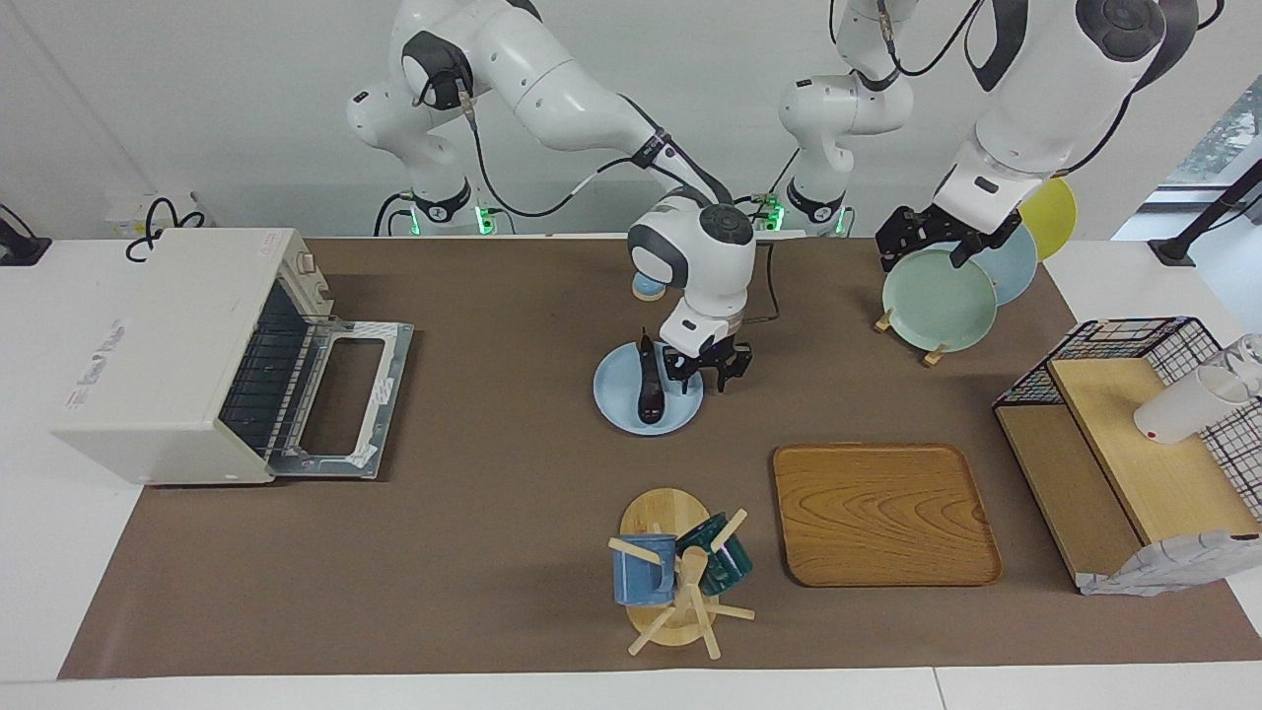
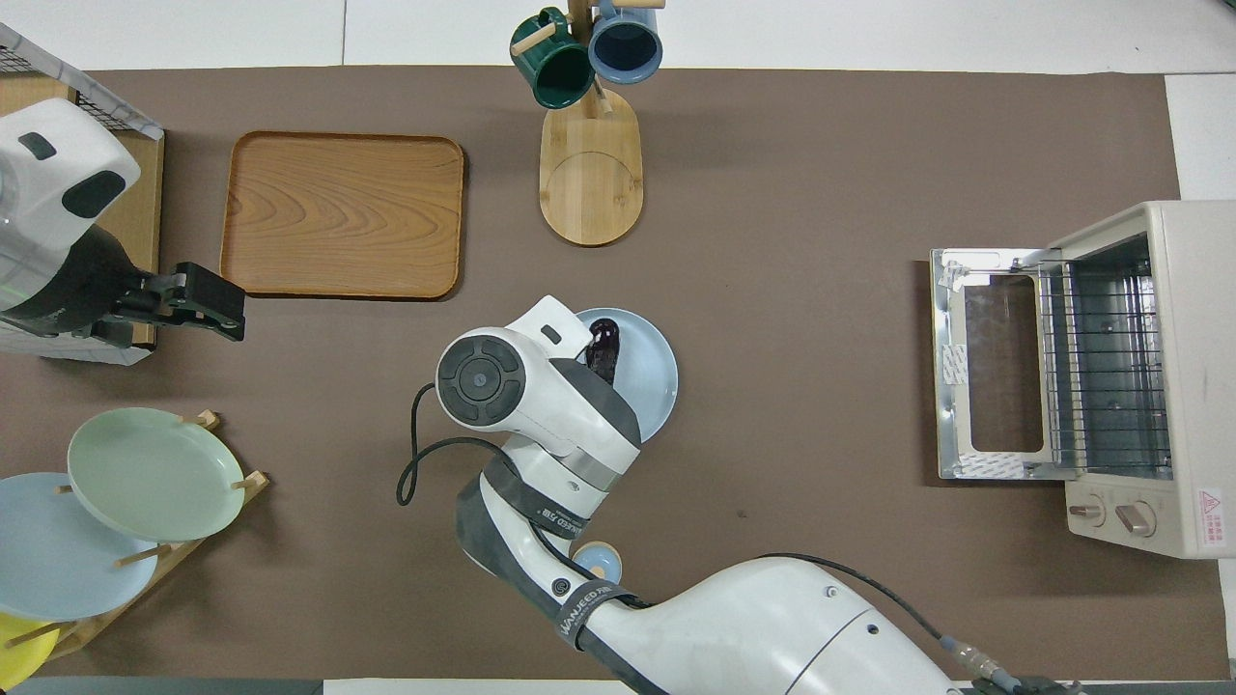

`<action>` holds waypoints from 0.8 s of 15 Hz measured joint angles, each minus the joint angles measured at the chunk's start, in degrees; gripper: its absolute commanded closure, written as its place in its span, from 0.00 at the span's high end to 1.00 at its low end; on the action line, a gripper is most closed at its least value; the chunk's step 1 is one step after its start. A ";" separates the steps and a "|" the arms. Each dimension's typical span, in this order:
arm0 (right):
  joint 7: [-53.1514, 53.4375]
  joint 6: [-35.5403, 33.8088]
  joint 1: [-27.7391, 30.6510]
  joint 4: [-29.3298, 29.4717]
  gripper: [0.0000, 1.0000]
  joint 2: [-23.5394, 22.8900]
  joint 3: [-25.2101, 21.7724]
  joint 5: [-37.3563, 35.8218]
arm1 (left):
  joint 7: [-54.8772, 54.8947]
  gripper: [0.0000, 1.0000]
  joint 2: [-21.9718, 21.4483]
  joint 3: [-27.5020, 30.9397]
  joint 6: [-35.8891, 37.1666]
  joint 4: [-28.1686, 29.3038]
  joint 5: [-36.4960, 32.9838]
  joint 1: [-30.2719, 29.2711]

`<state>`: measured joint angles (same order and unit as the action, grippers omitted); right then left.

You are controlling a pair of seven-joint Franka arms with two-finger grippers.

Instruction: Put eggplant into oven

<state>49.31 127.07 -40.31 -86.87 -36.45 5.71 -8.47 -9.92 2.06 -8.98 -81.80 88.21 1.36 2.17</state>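
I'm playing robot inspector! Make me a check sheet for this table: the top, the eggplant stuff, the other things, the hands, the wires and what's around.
Surface: brown mat over a white table.
Job's things: eggplant lies on a light blue plate; oven at the right arm's end, door down, rack bare.
Clutter: wooden tray, mug tree with two mugs, plate rack, wire-and-wood shelf, small blue knob.
Grippers: right gripper low over the plate's edge beside the eggplant, holding nothing; left gripper open, waiting above the mat between the plate rack and the wooden tray.
Cables: black cable loops off the right arm.
Surroundings: white wall, window corner.
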 measured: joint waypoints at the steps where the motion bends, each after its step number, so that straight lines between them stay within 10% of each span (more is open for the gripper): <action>1: 0.00 0.05 0.00 -0.10 0.17 0.01 0.00 0.00 | 0.00 1.00 0.00 0.00 -0.35 0.03 0.00 0.00; 2: 0.00 0.05 0.00 -0.13 0.00 0.03 0.00 -0.01 | 0.00 1.00 0.00 0.00 -0.64 0.03 0.00 0.00; 12: -4.82 -10.45 -0.02 0.73 0.00 1.97 0.08 -9.34 | 0.00 1.00 -0.54 -0.01 -2.04 0.74 0.00 0.01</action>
<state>44.49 116.62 -40.33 -86.13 -34.48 5.79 -17.81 -9.92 1.52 -8.99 -83.84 88.95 1.36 2.18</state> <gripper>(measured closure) 0.978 0.000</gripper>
